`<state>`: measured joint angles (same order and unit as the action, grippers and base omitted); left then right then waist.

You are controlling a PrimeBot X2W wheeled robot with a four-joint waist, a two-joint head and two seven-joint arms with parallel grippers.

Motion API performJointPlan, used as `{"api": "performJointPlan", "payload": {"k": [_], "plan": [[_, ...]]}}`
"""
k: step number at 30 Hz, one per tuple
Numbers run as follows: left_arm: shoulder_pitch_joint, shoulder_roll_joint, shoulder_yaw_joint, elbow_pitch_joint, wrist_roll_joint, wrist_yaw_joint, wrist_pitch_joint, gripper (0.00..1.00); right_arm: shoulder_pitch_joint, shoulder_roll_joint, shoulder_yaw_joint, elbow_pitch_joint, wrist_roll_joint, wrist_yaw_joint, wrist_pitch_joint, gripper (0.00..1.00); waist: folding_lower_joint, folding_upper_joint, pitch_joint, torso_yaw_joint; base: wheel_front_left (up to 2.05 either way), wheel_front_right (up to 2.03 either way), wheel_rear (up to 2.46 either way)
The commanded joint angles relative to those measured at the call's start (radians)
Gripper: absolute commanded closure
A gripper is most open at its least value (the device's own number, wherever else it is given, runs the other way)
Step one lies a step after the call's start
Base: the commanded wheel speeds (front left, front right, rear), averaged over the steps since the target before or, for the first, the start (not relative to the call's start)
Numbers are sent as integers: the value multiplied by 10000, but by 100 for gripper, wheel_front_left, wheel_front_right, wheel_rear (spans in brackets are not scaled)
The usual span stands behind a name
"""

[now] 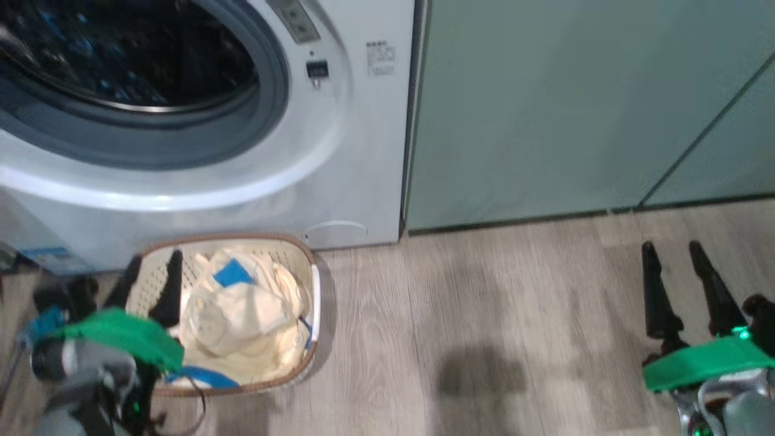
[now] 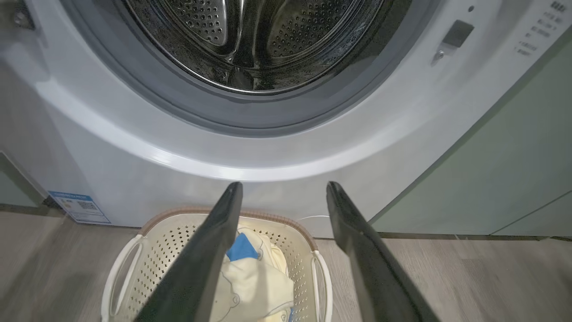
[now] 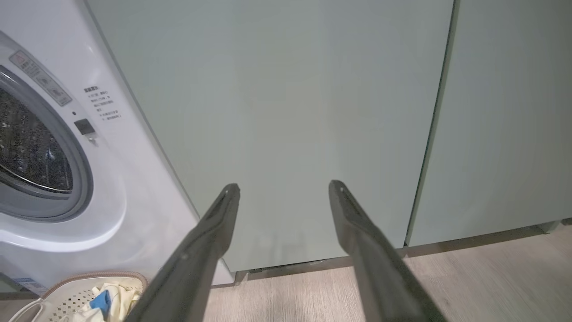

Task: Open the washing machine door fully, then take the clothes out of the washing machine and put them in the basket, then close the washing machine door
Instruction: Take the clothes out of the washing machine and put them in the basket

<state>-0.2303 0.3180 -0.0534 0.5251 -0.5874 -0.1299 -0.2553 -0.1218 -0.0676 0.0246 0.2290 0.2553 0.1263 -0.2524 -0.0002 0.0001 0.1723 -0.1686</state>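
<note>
Head view: left gripper (image 1: 155, 257), fingers spread, hangs over the basket (image 1: 230, 237) at eight o'clock, clothes (image 1: 242, 315) heaped inside; right gripper (image 1: 671, 245), equally spread, at four. Left wrist view: the drum (image 2: 250, 44) of the washing machine (image 2: 111, 183) gapes at twelve, apparently empty. Right wrist view: latch slot (image 3: 84, 126) at nine o'clock, so the door likely swings from the left arm's side.

washing machine (image 1: 339, 181): top and left cut off at head view's edge.
printed notice (image 1: 380, 59): lettering too small to read.
basket (image 1: 242, 240): near left corner hidden behind left pincer (image 1: 155, 257).
clothes (image 1: 242, 315): piece count cannot be told.
</note>
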Motion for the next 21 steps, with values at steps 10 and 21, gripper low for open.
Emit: {"api": "performJointPlan", "payload": {"k": [10, 21], "plan": [[1414, -189, 1306, -1830, 639, -7, -64, 0, 551, -252, 144, -484, -185, 44, -94, 0, 2, -1, -1081, 209, 0, 0, 0], [2271, -343, 1472, -2373, 608, -7, -64, 0, 841, -356, 227, -494, -350, 44, -94, 0, 2, -1, -1686, 318, 0, 0, 0]]}}
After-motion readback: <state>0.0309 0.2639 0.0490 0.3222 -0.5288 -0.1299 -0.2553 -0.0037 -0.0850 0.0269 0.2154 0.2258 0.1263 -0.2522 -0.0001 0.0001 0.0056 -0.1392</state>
